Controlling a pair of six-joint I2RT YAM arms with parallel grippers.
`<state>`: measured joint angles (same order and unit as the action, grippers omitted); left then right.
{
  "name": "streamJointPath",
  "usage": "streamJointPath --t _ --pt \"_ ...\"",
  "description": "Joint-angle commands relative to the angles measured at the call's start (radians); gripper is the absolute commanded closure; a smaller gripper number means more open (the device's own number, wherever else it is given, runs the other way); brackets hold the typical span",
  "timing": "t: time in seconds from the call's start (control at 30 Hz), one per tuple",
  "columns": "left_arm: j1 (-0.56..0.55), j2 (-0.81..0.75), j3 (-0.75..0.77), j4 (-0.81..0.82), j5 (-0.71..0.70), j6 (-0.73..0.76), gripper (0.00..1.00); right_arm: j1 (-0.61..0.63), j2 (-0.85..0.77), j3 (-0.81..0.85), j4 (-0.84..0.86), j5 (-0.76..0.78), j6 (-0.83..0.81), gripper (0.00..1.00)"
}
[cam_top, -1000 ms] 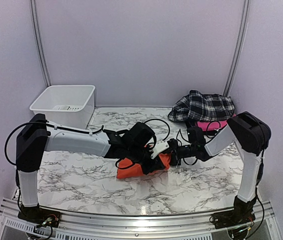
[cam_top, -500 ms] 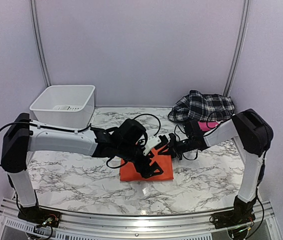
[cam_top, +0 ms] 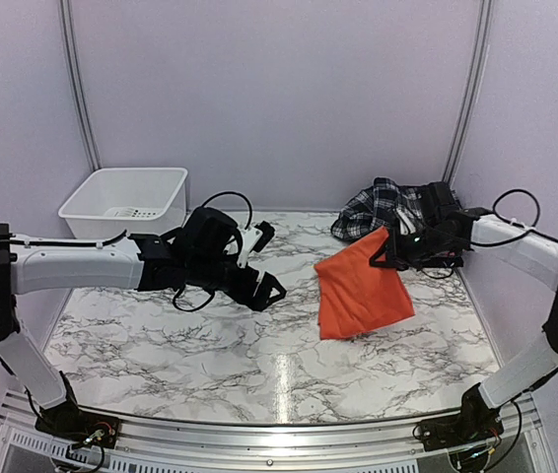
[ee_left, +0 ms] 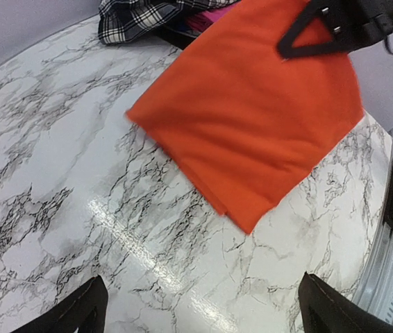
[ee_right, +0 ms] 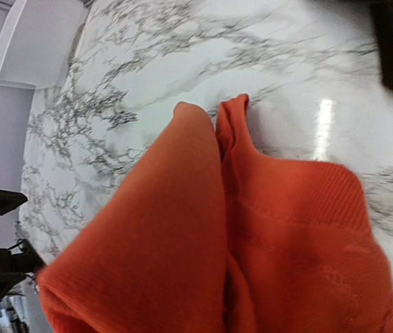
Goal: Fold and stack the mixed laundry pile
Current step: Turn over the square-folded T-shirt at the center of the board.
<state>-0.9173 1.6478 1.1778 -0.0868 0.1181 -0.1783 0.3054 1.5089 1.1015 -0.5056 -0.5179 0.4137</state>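
Note:
The folded orange t-shirt [cam_top: 360, 288] hangs off the table from my right gripper [cam_top: 389, 248], which is shut on its upper edge. In the right wrist view the orange t-shirt [ee_right: 252, 250] fills much of the frame and hides the fingers. The plaid shirt [cam_top: 383, 209] lies crumpled at the back right, just behind the right gripper. My left gripper [cam_top: 271, 262] is open and empty over the marble table, left of the t-shirt and apart from it. From the left wrist, the orange t-shirt [ee_left: 252, 118] and plaid shirt [ee_left: 137, 17] show ahead of the left gripper [ee_left: 203, 312].
A white plastic bin [cam_top: 126, 204] stands at the back left. A bit of pink garment [ee_left: 207, 15] shows beside the plaid shirt. The marble table [cam_top: 210, 345] ends at a metal rail along the front. Pale lavender walls close in the back and sides.
The left gripper opened, let go of the orange t-shirt and pulled back to the left. The right gripper shut on the t-shirt and carried it up and to the right.

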Motion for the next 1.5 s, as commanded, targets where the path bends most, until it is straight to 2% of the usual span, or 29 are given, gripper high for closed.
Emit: streamJointPath --t 0.0,0.17,0.27,0.37,0.53,0.67,0.73,0.83,0.9,1.0,1.07,1.2,1.33,1.47 --pt "0.009 -0.047 -0.019 -0.039 -0.107 -0.074 0.01 -0.076 -0.161 0.128 -0.354 0.271 -0.208 1.0" --pt "0.015 -0.066 -0.036 -0.099 -0.196 -0.078 0.01 -0.088 -0.217 0.253 -0.554 0.564 -0.273 1.0" --pt "0.022 -0.069 -0.033 -0.136 -0.247 -0.075 0.01 -0.075 -0.206 0.236 -0.567 0.644 -0.267 1.0" --pt "0.036 -0.067 -0.026 -0.176 -0.297 -0.09 0.01 -0.003 -0.156 0.174 -0.523 0.642 -0.226 1.0" --pt "0.064 -0.07 -0.038 -0.213 -0.31 -0.152 0.01 0.226 0.017 0.11 -0.359 0.554 -0.093 1.0" --pt "0.073 -0.101 -0.076 -0.215 -0.296 -0.188 0.01 0.408 0.238 0.229 -0.274 0.47 -0.032 1.0" --pt "0.083 -0.111 -0.095 -0.214 -0.286 -0.212 0.01 0.445 0.332 0.29 -0.221 0.385 -0.009 0.99" --pt "0.102 -0.127 -0.123 -0.215 -0.261 -0.251 0.01 0.499 0.459 0.42 -0.16 0.233 0.014 0.8" --pt "0.115 -0.15 -0.143 -0.213 -0.269 -0.292 0.01 0.519 0.505 0.51 -0.135 0.133 0.019 0.63" --pt "0.129 -0.211 -0.177 -0.2 -0.297 -0.348 0.01 0.517 0.473 0.577 -0.068 -0.012 0.038 0.4" --pt "0.139 -0.244 -0.2 -0.177 -0.276 -0.386 0.01 0.497 0.406 0.574 -0.036 -0.05 0.043 0.29" --pt "0.106 -0.228 -0.204 -0.104 -0.087 -0.355 0.01 0.39 0.239 0.414 -0.007 -0.106 0.02 0.3" --pt "0.01 -0.113 -0.133 -0.038 0.034 -0.287 0.01 0.249 0.09 0.153 -0.038 -0.103 -0.053 0.35" --pt "-0.032 0.05 -0.011 -0.015 0.115 -0.25 0.03 0.168 -0.009 -0.066 -0.072 -0.083 -0.121 0.41"
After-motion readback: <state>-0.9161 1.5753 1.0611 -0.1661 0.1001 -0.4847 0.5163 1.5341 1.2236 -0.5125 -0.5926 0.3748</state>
